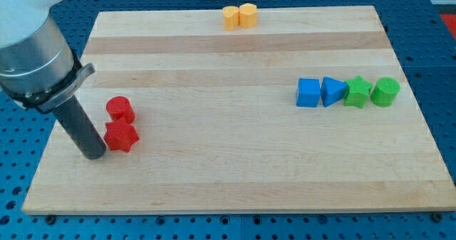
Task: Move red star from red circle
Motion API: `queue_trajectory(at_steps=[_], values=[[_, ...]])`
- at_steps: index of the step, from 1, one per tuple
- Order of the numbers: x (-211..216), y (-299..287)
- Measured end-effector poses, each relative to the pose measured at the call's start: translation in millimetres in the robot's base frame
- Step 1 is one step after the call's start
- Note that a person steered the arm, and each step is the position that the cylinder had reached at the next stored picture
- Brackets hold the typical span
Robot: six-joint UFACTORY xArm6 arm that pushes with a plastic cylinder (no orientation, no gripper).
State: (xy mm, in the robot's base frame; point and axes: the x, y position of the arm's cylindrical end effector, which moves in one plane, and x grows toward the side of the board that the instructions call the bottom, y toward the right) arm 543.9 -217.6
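Pale wooden board point(235, 169), rectangular, laid on a blue perforated table surface point(442, 26).

Red star-shaped block point(120, 135): near the board's left edge, lower half; directly below the red cylindrical circle block point(120, 110), the two touching or nearly so, exact contact not discernible.

Dark straight rod, my tip point(93, 155): resting on the board just to the view's left of the red star, against or almost against its left side. No pincer fitted; no open or closed state to report, only the plain rod end.

Two yellow-orange blocks: one point(230, 17) and one point(248, 15), side by side and touching, at the board's top edge, centre; shapes not clearly made out.

Row at the view's right, mid-height, left to right, each touching its neighbour: blue cube-like block point(308, 92); blue triangular block point(332, 91); green star-shaped block point(358, 92); green cylindrical block point(385, 91).

Row well apart from the red pair.
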Motion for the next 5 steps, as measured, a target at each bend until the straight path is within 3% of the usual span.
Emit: queue_trajectory(at_steps=[3,5], values=[[28.7,21.1],[-7.5,54.9]])
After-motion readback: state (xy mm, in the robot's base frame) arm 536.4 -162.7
